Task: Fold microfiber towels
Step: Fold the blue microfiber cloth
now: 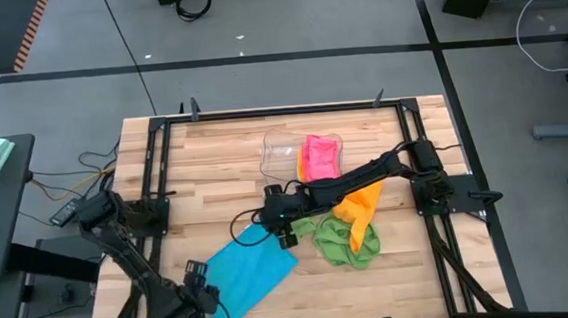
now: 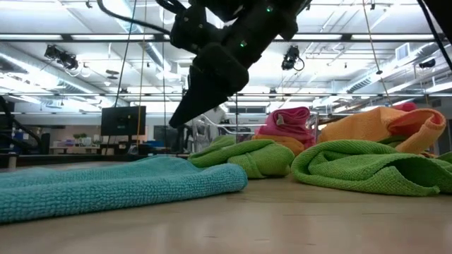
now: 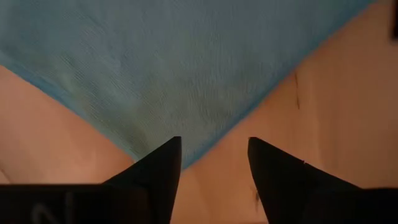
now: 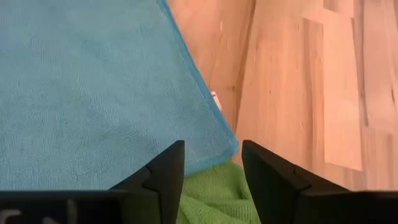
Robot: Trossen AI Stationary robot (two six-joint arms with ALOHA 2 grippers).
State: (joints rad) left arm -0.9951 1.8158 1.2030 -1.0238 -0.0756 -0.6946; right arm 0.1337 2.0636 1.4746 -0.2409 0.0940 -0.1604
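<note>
One flat towel (image 1: 247, 272) lies at the table's (image 1: 215, 169) near left. Right of it sits a crumpled towel (image 1: 348, 241), another (image 1: 359, 206) behind, and a tray (image 1: 281, 151) farther back holding a fourth (image 1: 319, 157).

No legible text, labels, brands or numbers anywhere. The blue towel (image 4: 93, 87) has a small white tag (image 4: 215, 99) at its edge, but nothing on it can be read. The dark screen (image 2: 122, 121) in the room behind shows no readable characters. The floor strip (image 1: 0, 34) past the surface's far left corner is only orange and black hazard striping, no wording.
</note>
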